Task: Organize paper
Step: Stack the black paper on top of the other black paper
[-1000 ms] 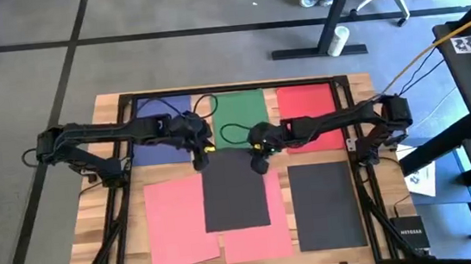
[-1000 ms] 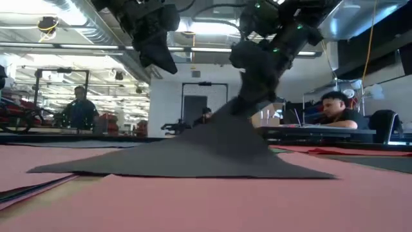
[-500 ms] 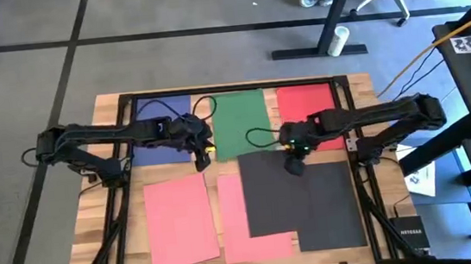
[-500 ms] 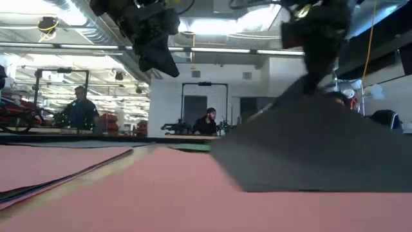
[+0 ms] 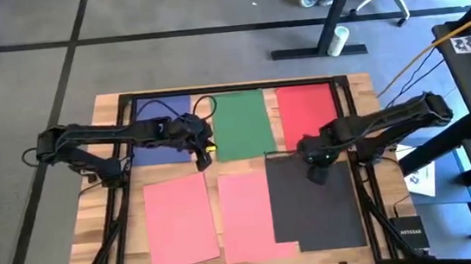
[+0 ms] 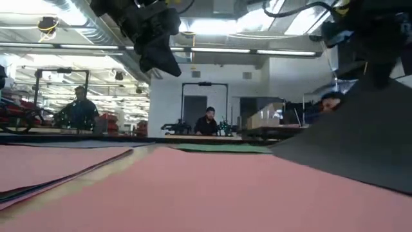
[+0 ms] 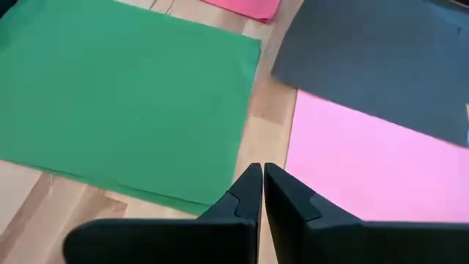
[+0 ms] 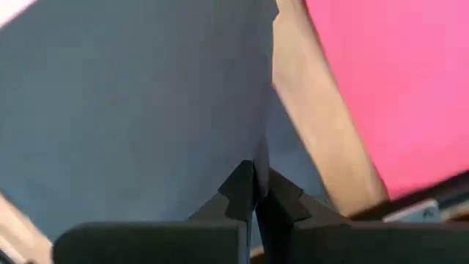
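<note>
The left gripper (image 5: 202,155) hovers with fingers pressed together, holding nothing, between the blue sheet (image 5: 159,126) and the green sheet (image 5: 242,123); two salmon pink sheets (image 5: 181,220) lie side by side in front; the right gripper (image 5: 316,174) pinches the far edge of a dark grey sheet (image 5: 299,204), lifting it over another dark sheet below the red sheet (image 5: 307,110)

High cam sits overhead, facing straight down on the whole table (image 5: 133,237) plus floor at 12 and 9 o'clock. Low cam sits at tabletop level, facing across into the room, very near the pink sheet (image 6: 212,193). L wrist cam looks down, close, past its own fingers (image 7: 253,194). R wrist cam, closer still. Both wrist cams share the dark sheet (image 7: 381,66).
</note>
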Tool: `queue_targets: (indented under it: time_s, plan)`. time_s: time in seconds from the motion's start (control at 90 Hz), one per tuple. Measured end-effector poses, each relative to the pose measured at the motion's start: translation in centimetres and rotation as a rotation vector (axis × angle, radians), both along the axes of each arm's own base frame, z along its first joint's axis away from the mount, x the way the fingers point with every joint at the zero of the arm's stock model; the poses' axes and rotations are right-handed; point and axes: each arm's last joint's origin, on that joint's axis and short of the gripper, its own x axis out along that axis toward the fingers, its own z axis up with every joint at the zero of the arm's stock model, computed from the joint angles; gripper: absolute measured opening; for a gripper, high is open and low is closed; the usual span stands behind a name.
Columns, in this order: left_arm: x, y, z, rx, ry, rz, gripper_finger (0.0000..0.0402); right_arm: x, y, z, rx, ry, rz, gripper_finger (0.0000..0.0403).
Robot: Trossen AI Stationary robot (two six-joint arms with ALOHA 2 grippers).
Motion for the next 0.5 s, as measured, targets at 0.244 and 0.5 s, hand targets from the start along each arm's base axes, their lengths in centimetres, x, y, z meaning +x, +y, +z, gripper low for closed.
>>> queue_targets:
  time_s: [0.244, 0.5]
  plan:
    - [0.0, 0.0, 0.0, -0.015, -0.005, 0.016, 0.0000, -1.4, 1.3, 0.1, -0.015, 0.108, -0.088, 0.0000]
    - [0.0, 0.1, 0.0, -0.019, -0.007, 0.044, 0.0000, -2.3, 1.9, 0.2, 0.021, 0.204, -0.120, 0.0000]
